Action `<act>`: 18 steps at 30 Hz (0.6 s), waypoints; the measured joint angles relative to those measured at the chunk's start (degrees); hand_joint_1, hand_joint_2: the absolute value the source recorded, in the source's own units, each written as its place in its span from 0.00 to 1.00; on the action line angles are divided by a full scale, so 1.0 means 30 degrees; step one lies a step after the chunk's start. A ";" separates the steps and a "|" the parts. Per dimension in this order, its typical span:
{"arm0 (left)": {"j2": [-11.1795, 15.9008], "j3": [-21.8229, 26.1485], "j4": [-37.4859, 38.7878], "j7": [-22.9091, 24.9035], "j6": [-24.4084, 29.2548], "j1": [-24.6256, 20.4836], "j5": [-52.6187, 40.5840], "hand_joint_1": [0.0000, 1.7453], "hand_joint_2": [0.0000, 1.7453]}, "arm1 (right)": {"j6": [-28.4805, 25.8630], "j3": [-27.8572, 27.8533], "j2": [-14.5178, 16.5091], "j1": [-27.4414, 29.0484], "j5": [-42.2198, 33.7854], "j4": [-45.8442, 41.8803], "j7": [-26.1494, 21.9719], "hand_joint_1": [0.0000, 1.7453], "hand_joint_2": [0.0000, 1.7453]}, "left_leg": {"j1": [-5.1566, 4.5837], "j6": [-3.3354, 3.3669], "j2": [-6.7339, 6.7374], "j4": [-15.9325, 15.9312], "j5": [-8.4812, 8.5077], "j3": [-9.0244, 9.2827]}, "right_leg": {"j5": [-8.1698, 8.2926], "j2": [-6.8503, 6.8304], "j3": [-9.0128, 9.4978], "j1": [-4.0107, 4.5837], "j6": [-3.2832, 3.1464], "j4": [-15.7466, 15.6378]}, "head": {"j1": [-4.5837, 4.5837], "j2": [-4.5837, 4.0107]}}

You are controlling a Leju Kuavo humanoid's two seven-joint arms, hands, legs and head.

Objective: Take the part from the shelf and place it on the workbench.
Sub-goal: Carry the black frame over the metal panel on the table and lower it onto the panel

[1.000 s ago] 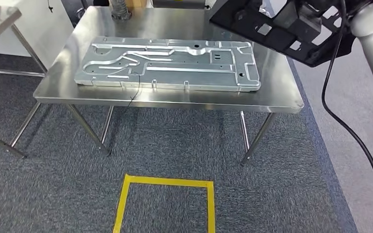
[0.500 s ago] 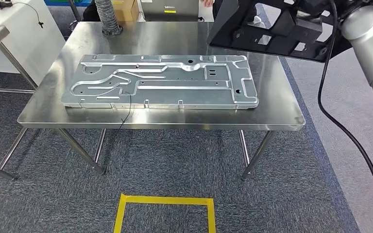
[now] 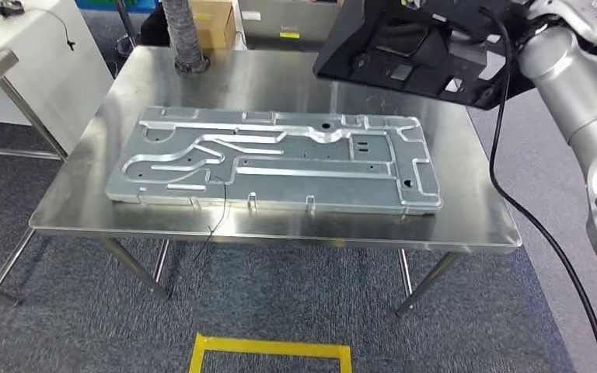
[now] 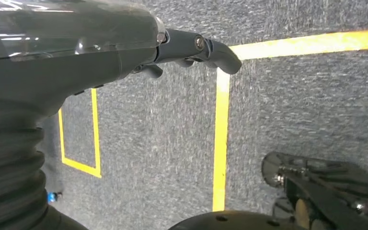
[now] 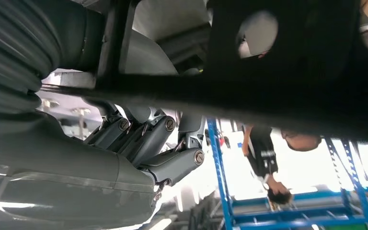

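Observation:
A flat black part [image 3: 412, 54] with several cut-outs hangs tilted above the far right corner of the steel workbench [image 3: 280, 85]. My right hand [image 5: 158, 139] holds it, fingers curled around its edge; up close the black part [image 5: 287, 72] crosses the right wrist view. My silver right arm [image 3: 575, 85] reaches in from the right. My left hand [image 4: 196, 48] hangs over the carpet with nothing in it, fingers loosely apart.
A large machined aluminium plate [image 3: 280, 163] covers part of the workbench, a thin wire [image 3: 221, 206] trailing off its front. A ribbed hose [image 3: 183, 35] stands at the far left corner. A yellow tape square [image 3: 272, 353] marks the floor. A person [image 5: 263, 153] stands by blue racks.
The whole view has shifted as the camera moved: the workbench now looks nearer and larger. The black part stays in my right hand and sits a little further left over the table's far right.

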 joint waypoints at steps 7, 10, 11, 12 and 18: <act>0.0126 -0.0007 -0.0007 -0.0080 -0.0042 -0.0043 -0.0084 0.00 1.00 | -0.0483 0.0468 0.0708 0.0269 0.0198 0.0011 -0.0508 1.00 1.00 | 0.0088 -0.0649 0.0160 0.3016 -0.1302 -0.1429 | 0.0584 -0.0062 0.1051 -0.0290 -0.0187 -0.1122 | -0.0015 0.0000; 0.0169 -0.0007 -0.0007 -0.0162 -0.0060 -0.0153 -0.0219 0.00 1.00 | -0.0663 0.0700 0.0778 0.0957 0.0379 -0.0176 -0.0736 1.00 1.00 | 0.0348 -0.1004 0.0223 0.5074 -0.1588 -0.3130 | 0.0262 -0.0111 0.1217 -0.0407 0.0012 -0.0996 | -0.0015 0.0000; 0.0178 -0.0007 -0.0005 -0.0162 -0.0025 -0.0153 -0.0280 0.00 1.00 | -0.0695 0.0793 0.0778 0.1201 0.0490 -0.0307 -0.0774 1.00 1.00 | 0.0437 -0.1149 0.0247 0.4430 -0.0987 -0.3047 | 0.0100 -0.0108 0.1287 -0.0487 0.0110 -0.0880 | -0.0015 0.0000; 0.0189 -0.0009 -0.0005 -0.0146 0.0013 -0.0134 -0.0339 0.00 1.00 | -0.0722 0.0880 0.0780 0.1401 0.0610 -0.0454 -0.0796 1.00 1.00 | 0.0530 -0.1316 0.0275 0.3216 -0.0130 -0.2666 | -0.0102 -0.0105 0.1358 -0.0582 0.0225 -0.0718 | -0.0015 0.0000; 0.0176 -0.0113 -0.0014 0.0034 0.0082 -0.0123 -0.0608 0.00 1.00 | -0.0818 0.1358 0.0833 0.2065 0.1275 -0.1181 -0.0773 1.00 1.00 | 0.0550 -0.0798 0.0313 0.0524 0.0916 -0.1714 | -0.0922 0.0043 0.1159 -0.0672 0.0926 -0.0047 | -0.0015 0.0000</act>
